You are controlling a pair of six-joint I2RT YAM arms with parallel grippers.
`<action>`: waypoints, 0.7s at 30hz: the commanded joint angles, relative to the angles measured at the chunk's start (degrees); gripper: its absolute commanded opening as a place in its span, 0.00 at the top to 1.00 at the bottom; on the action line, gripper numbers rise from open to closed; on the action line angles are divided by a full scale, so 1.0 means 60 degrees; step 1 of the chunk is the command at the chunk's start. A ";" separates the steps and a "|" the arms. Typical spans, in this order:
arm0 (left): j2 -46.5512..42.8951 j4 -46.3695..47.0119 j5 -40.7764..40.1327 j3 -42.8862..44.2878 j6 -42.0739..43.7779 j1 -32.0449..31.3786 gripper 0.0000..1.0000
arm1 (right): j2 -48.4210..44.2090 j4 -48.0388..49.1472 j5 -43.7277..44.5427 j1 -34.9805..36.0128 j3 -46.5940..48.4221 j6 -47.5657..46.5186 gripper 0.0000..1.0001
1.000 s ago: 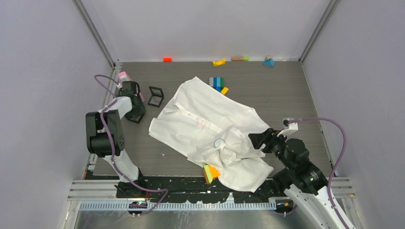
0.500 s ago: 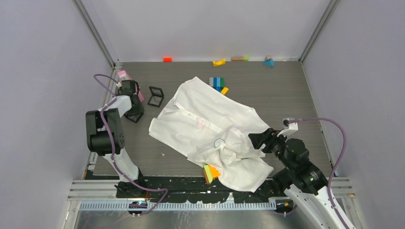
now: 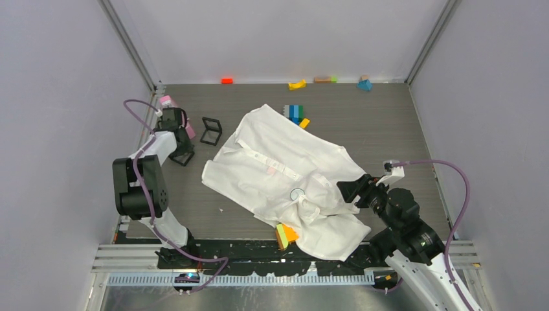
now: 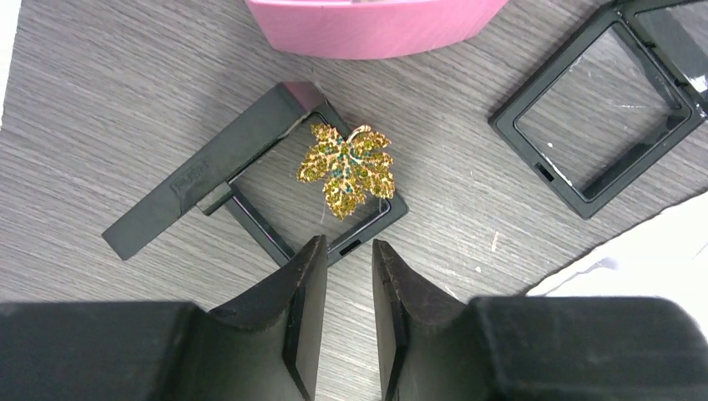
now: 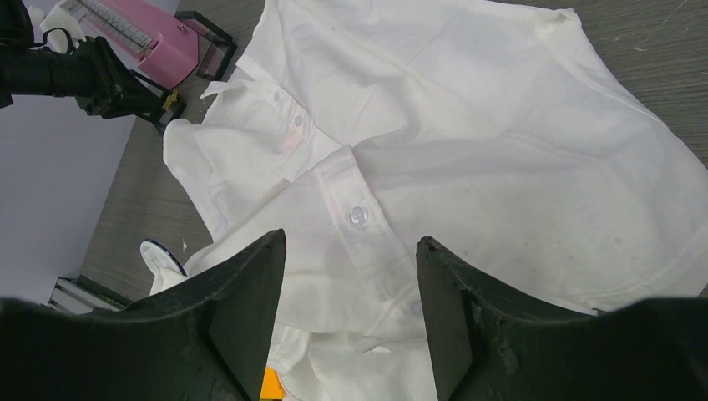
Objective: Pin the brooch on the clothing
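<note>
The brooch [image 4: 346,167] is a gold leaf with green-blue specks. It lies in an open black frame box [image 4: 200,180] on the table. My left gripper [image 4: 349,244] hovers just short of it, fingers a narrow gap apart and empty; in the top view the left gripper [image 3: 179,141] is at the far left. The white shirt [image 3: 285,172] lies spread in the middle, and it fills the right wrist view [image 5: 434,125]. My right gripper [image 5: 351,238] is partly open and empty over the button row, at the shirt's right edge [image 3: 347,194].
A second black frame box [image 4: 601,125] stands right of the brooch, also visible from above [image 3: 210,130]. A pink object [image 4: 376,25] lies just beyond. A small blue-rimmed white disc [image 3: 297,193] sits on the shirt. Toy blocks lie at the shirt's far edge [image 3: 294,113], under its near edge [image 3: 285,234] and along the back wall.
My left arm has shifted a little to the left, and its gripper has closed further. The right arm and the shirt have not moved.
</note>
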 commanded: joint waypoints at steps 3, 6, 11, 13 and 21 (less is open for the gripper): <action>0.0253 -0.0174 -0.0309 0.0531 0.0192 -0.0020 0.68 | -0.0096 0.0138 -0.0070 -0.0029 0.0433 -0.0021 0.36; 0.0510 -0.0227 -0.0332 0.0719 0.0250 -0.0019 0.67 | -0.0137 0.0130 -0.0042 -0.0041 0.0447 0.0012 0.36; 0.0913 -0.0299 -0.0218 0.0975 0.0266 0.0107 0.66 | -0.0140 0.0109 -0.0038 -0.0028 0.0463 0.0041 0.36; 0.1056 -0.0334 -0.0196 0.1046 0.0279 0.0177 0.66 | -0.0127 0.0105 -0.0027 -0.0030 0.0459 0.0042 0.36; 0.1402 -0.0281 -0.0033 0.1221 0.0429 0.0249 0.66 | -0.0125 0.0083 0.0003 -0.0024 0.0417 0.0036 0.36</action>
